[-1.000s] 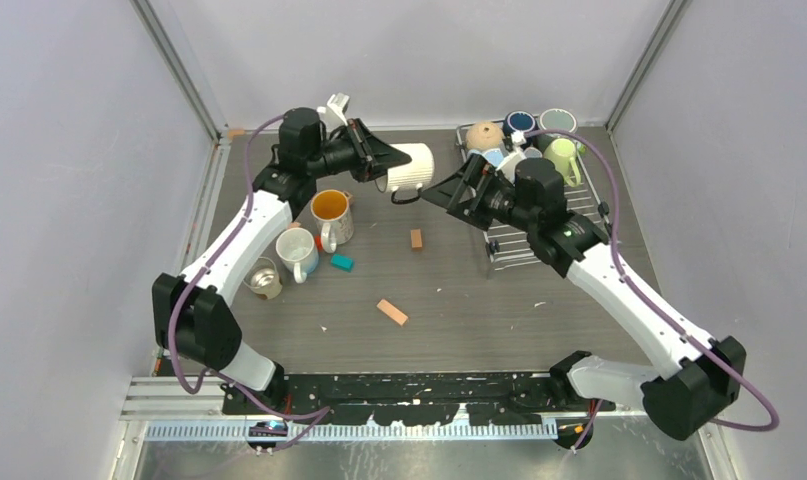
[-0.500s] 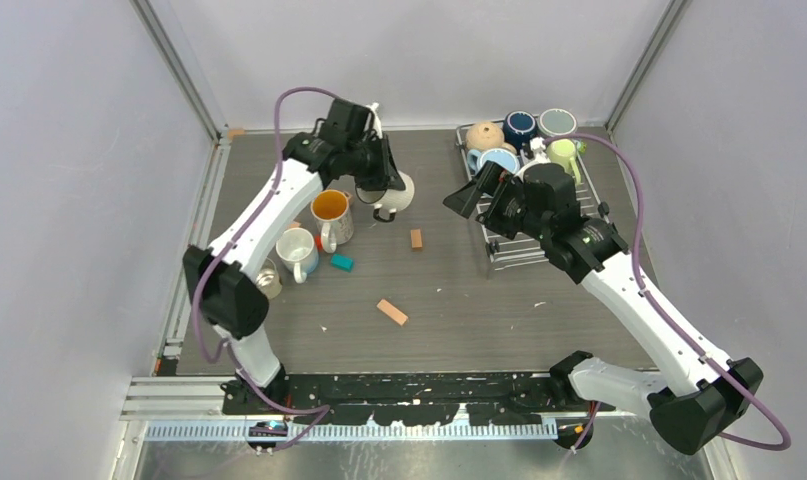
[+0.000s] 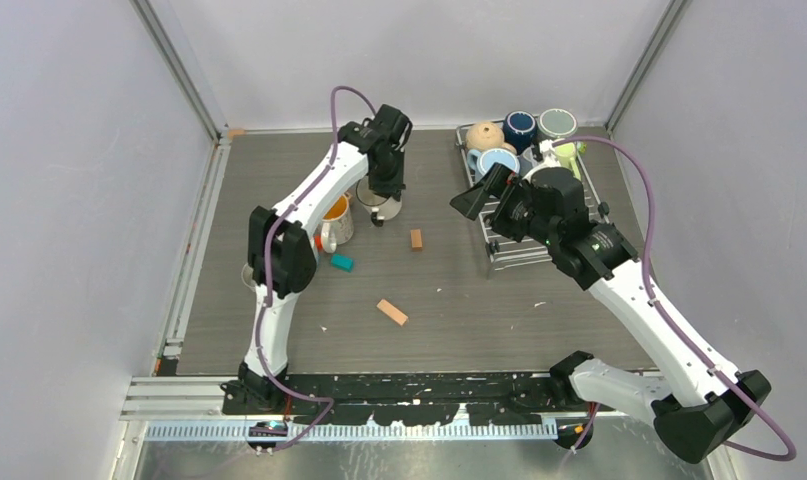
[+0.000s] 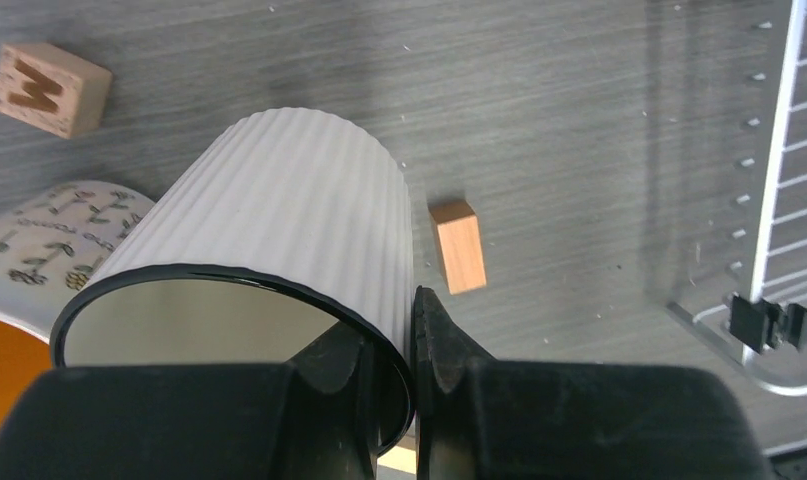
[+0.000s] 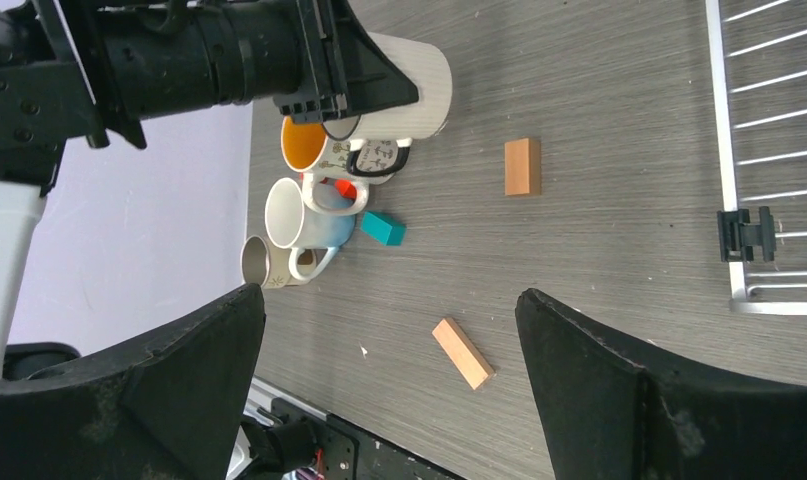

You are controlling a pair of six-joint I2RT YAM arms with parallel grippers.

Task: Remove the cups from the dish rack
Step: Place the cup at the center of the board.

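left hand (image 4: 411,310) gripping ribbed cup (image 4: 279,200) rim | right hand (image 5: 387,300) spread wide, empty | three unloaded cups (image 5: 294,215) | about five racked cups (image 3: 520,124) in dish rack (image 3: 519,248)

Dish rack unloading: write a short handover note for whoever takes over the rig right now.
Left gripper: shut on the rim of the white ribbed mug, low beside the orange-lined mug; touchdown unclear.
Right gripper: open, empty, hovering at the edge of the dish rack.
Done: orange-lined mug, white mug, small metallic cup stand on the table.
Left: release the white ribbed mug, then unload tan mug, navy mug, grey-green mug, light blue mug, lime green mug.
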